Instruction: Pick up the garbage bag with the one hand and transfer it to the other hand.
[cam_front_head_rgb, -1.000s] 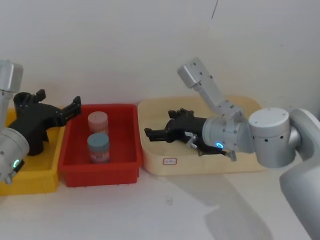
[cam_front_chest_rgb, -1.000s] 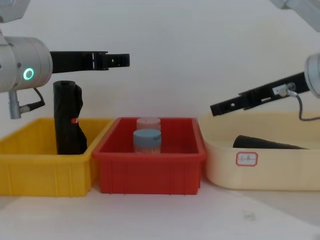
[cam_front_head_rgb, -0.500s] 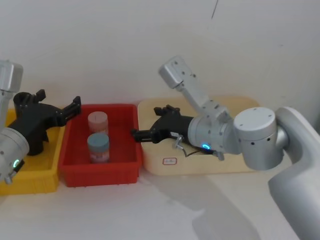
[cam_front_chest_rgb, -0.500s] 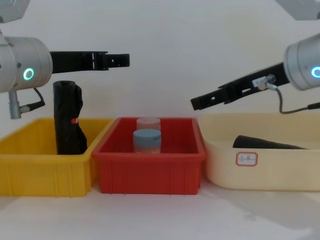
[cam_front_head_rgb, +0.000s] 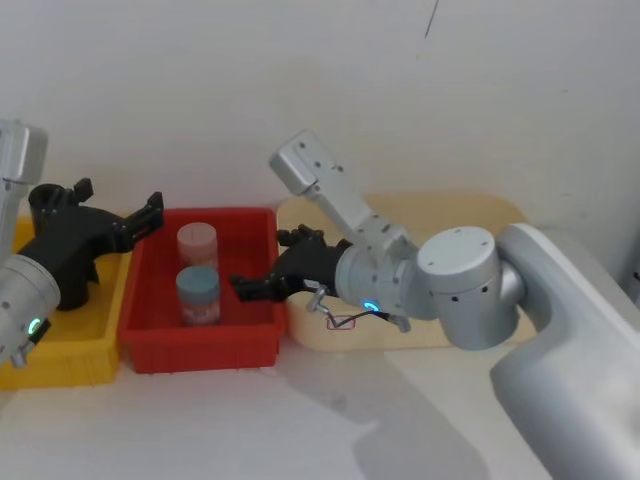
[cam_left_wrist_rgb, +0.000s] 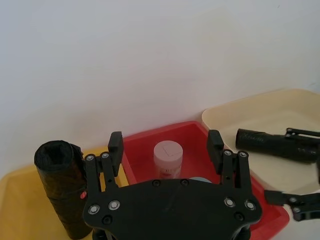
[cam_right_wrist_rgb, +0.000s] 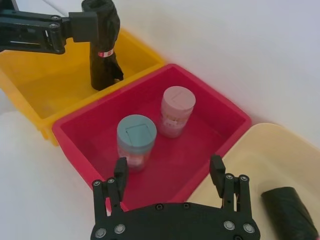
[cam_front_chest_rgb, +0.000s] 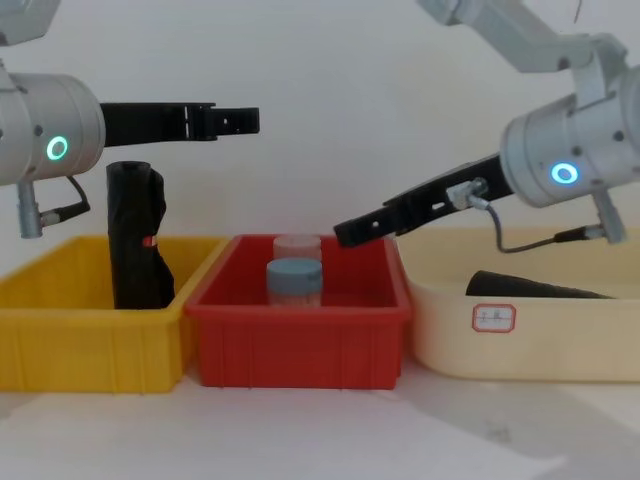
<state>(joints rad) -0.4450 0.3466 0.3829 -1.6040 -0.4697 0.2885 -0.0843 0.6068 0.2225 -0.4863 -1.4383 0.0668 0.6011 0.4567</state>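
Note:
One garbage bag, a black roll with a red band, stands upright in the yellow bin; it also shows as the bag. My left gripper, on the green-ringed arm, hovers open just above and beside its top, not touching. Another black rolled bag lies in the cream tray. My right gripper, on the blue-ringed arm, is open and empty over the right part of the red bin.
The red bin sits between the yellow bin and the cream tray. It holds a pink-lidded jar and a blue-lidded jar. A white wall stands close behind; bare table lies in front.
My right arm has swung left, carrying its open gripper from over the cream tray to over the red bin. The left arm and both bags have not moved.

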